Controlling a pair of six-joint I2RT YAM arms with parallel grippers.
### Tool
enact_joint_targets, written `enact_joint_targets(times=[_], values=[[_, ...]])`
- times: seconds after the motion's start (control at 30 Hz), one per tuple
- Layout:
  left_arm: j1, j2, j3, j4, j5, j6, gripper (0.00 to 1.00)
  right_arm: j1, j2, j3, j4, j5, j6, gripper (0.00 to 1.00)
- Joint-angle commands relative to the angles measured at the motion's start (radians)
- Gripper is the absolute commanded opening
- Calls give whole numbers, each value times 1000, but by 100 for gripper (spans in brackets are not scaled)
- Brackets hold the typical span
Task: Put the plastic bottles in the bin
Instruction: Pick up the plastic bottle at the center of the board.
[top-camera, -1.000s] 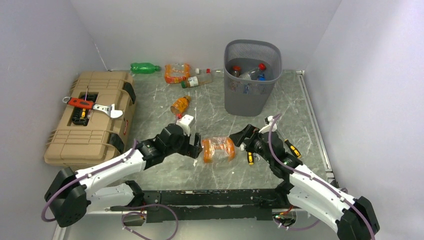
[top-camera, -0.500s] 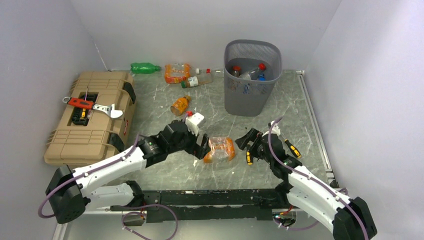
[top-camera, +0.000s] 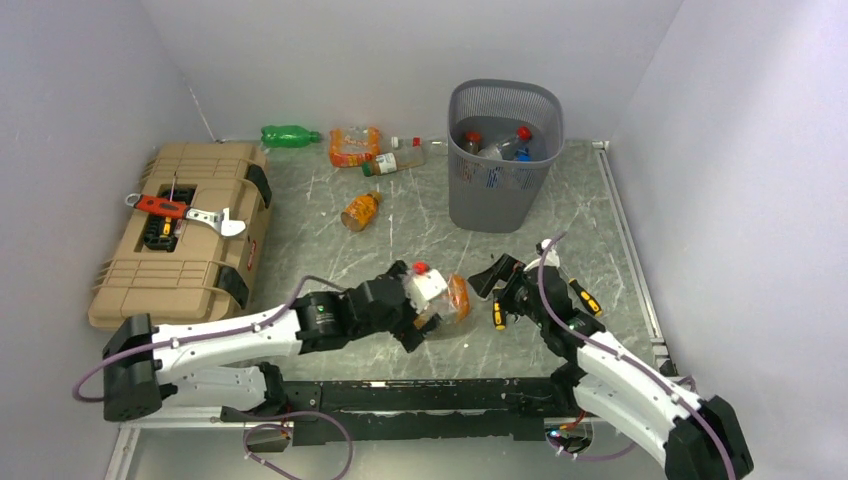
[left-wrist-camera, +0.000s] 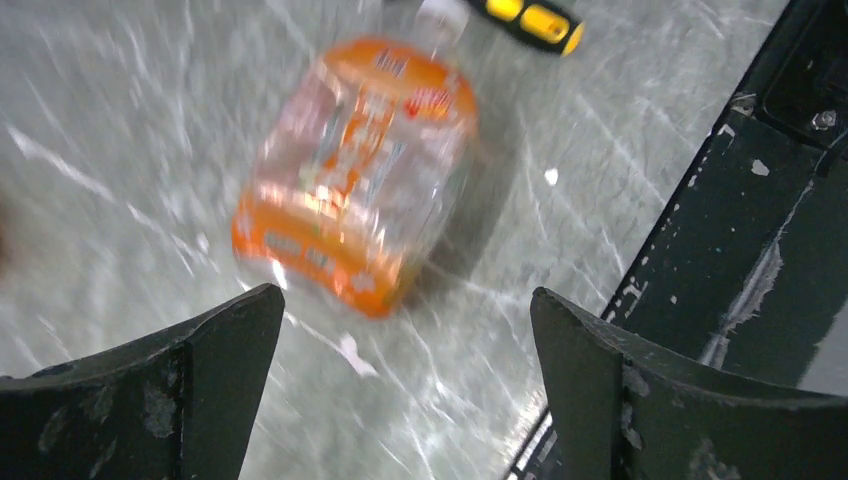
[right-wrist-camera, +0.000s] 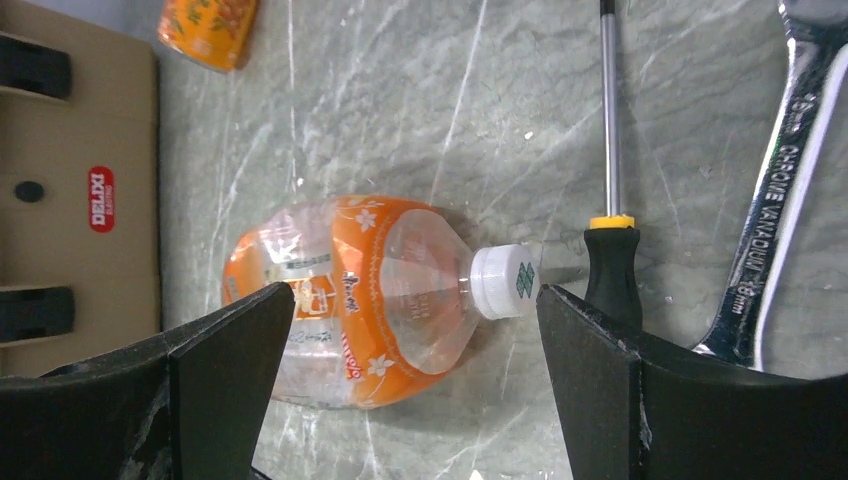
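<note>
My left hand (left-wrist-camera: 405, 300) hangs spread wide above the orange bottle (left-wrist-camera: 355, 180). Closing off-centre could roll it across the bench (left-wrist-camera: 110, 110).

The squat clear plastic bottle (right-wrist-camera: 350, 300) wears an orange label with white flowers (its cap white, marked green). My right pincer (right-wrist-camera: 415, 292) is black; the marbled tabletop (right-wrist-camera: 400, 100) grey-green, veined white.

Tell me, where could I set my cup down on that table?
Bare table lies between the toolbox and the small orange bottle, and right of the bin up to the wall. Crowded: the back edge, lined from the green bottle onward, and the front middle, where the left gripper, right gripper, large orange bottle and screwdriver cluster.
</note>
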Motion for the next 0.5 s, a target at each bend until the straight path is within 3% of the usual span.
enact_joint_targets(times=[0.0, 0.1, 0.17, 0.47], values=[[-144, 123, 117, 22, -180, 459, 99, -4, -137, 71, -121, 80, -58, 96], [-203, 260, 117, 47, -253, 720, 100, -6, -221, 93, -204, 112, -84, 97], [-218, 341, 109, 81, -300, 816, 99, -6, -265, 104, -249, 126, -93, 97], [-227, 554, 55, 375, -474, 878, 100, -6, -401, 122, -361, 155, -98, 97]])
